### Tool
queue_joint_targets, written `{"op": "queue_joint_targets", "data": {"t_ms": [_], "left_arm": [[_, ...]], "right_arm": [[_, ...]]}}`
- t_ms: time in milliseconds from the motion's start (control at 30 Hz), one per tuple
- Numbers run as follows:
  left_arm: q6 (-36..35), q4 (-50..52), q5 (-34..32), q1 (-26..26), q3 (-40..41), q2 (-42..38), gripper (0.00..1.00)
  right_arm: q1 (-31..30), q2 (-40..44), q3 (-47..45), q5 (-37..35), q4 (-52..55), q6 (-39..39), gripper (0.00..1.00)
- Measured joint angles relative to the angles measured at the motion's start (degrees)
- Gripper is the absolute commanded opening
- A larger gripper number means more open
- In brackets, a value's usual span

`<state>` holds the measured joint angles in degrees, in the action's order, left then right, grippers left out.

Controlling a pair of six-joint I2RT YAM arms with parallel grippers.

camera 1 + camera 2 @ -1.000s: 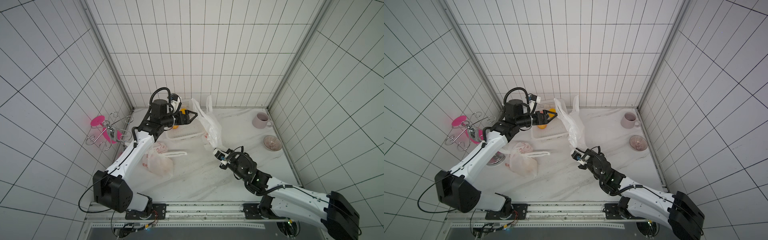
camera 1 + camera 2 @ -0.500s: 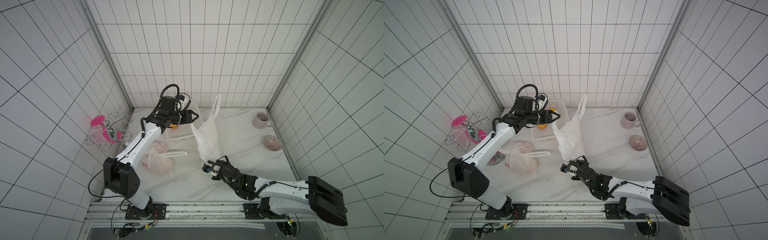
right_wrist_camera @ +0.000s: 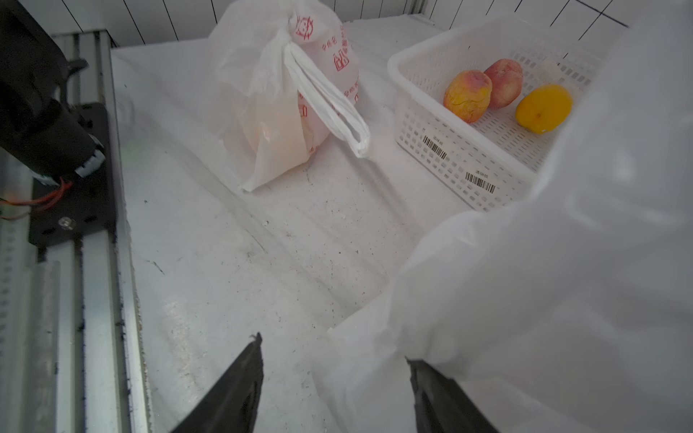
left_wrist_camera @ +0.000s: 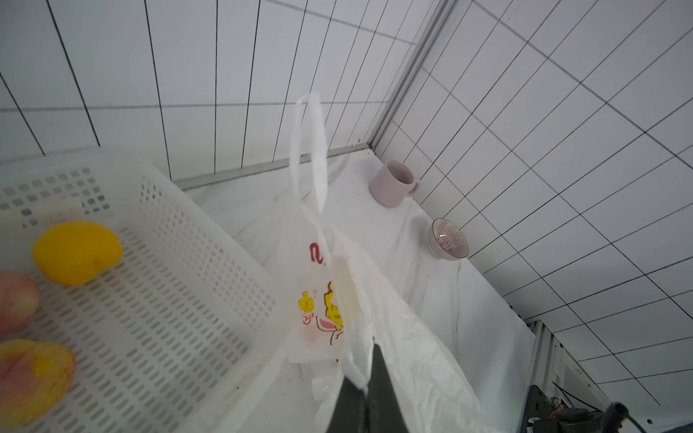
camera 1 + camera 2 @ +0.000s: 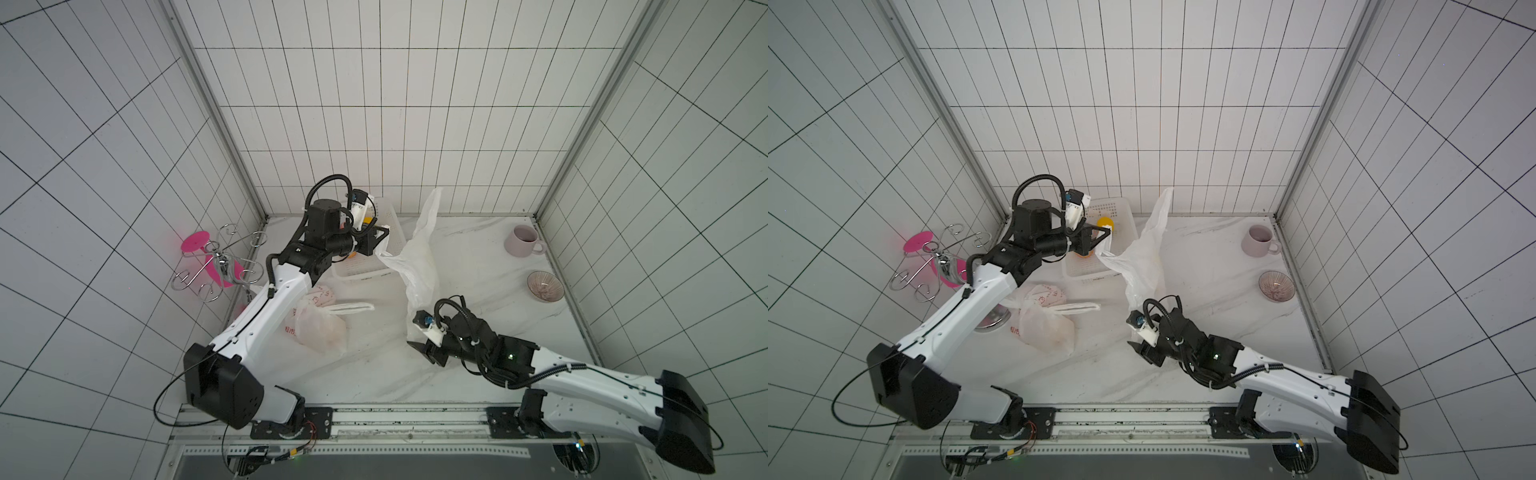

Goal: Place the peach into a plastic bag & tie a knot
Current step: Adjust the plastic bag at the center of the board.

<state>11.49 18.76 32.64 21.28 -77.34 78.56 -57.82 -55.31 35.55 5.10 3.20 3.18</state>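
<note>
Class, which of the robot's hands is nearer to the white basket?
Left. The left hand is right beside the basket, shut on the bag; the right hand is open, well away near the table's front.

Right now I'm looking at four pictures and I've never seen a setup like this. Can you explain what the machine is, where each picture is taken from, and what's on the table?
These are two robot arms working over a white marble table in a tiled booth. Two pictures look down from overhead, and the other two come from a camera on each arm's wrist. The left gripper is shut on the edge of a plastic bag, holding it up. The right gripper is open near the bag's bottom and grips nothing. A white basket holds two peaches and a yellow fruit. Also on the table are a second bag that is already filled, a mug and a bowl.
</note>
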Motion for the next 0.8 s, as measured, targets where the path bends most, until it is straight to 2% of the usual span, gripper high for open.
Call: {"op": "queue_joint_targets", "data": {"t_ms": [133,333,567,700,800], "left_arm": [[-2.71,-6.86,0.87,0.0,-1.38,-1.62,0.0],[-3.98,-10.73,1.92,0.0,-7.48,4.96,0.0],[-6.05,-9.77,2.56,-0.02,-13.64,12.66,0.0],[-7.65,-7.65,4.92,0.02,-14.58,13.77,0.0],[-8.76,-6.8,6.27,0.0,-12.85,11.8,0.0]], "right_arm": [[5.51,1.9,4.02,9.64,4.81,-5.62,0.72],[7.32,1.86,4.33,17.92,10.23,-8.46,0.73],[7.21,10.84,3.21,18.29,10.43,-9.9,0.74],[9.51,11.41,3.61,17.57,10.4,-12.02,0.68],[13.7,7.39,6.12,17.51,12.55,-14.93,0.56]]}}
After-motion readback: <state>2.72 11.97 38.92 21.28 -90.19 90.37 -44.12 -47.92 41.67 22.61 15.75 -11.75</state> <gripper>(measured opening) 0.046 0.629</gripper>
